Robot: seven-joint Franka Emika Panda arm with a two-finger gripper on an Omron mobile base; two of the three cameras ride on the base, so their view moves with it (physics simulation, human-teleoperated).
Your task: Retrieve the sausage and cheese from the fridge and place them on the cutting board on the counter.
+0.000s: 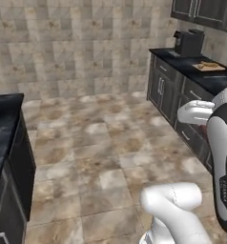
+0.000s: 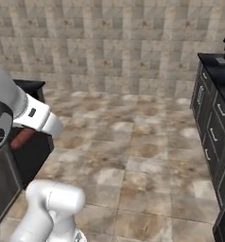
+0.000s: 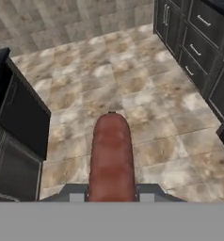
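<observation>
Sausage: dark red-brown oblong [image 3: 111,157], rounded tip pointing away from the hand, standing up the middle of the hand view over the tiled floor [image 3: 147,94]; a sliver of it also shows red-brown behind the arm's forearm in the right base view [image 2: 22,137].
Gripper: [image 3: 111,194] clamped on the sausage, jaws drawn in tight against its near end; finger tips mostly hidden behind it.
Cutting board: light tan rectangle [image 1: 208,66] lying flat on the counter [image 1: 215,81], well apart from the sausage; something small rests on it, too small to tell.
Coffee machine: dark box [image 1: 188,42] on the same counter, just beyond the cutting board, toward the tiled wall [image 1: 77,43].
Cabinets: dark grey fronts with slim metal handles [image 1: 165,88] under the counter, below the cutting board.
Second counter: black top [image 1: 3,124] across the floor from the cutting board, dark cabinet beneath.
</observation>
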